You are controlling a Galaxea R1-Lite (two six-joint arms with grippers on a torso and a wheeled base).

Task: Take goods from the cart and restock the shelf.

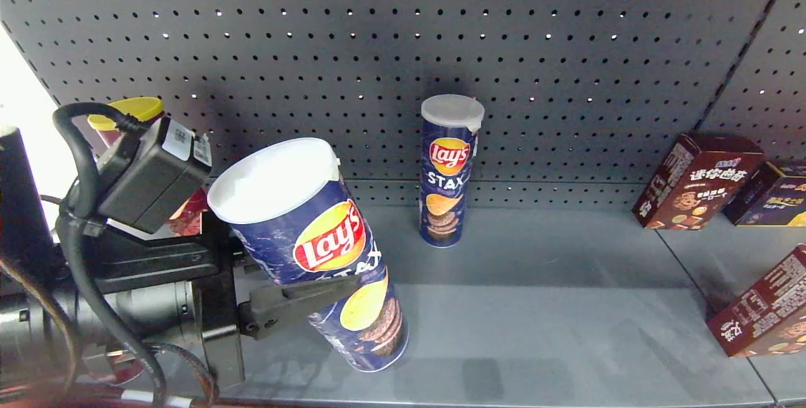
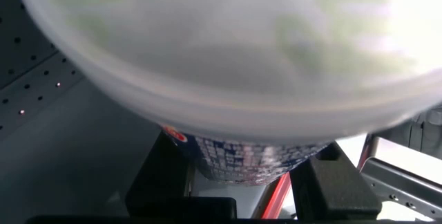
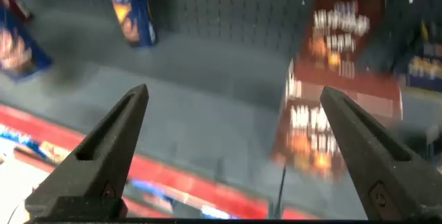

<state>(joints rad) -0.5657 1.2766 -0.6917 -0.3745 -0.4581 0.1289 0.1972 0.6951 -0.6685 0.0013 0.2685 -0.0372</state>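
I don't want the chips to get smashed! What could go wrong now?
1. The chip can is tilted in the left gripper. If it is let go like this, it could tip over on the shelf instead of standing.
2. If it topples or rolls backward, it might knock the upright can standing behind it.

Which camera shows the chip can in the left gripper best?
Head view: the whole tilted chip can shows, top to base, with the left gripper shut around its middle. Left wrist view has its lid close up and a strip of blue wall. Right wrist view catches a blurred blue piece, likely it.
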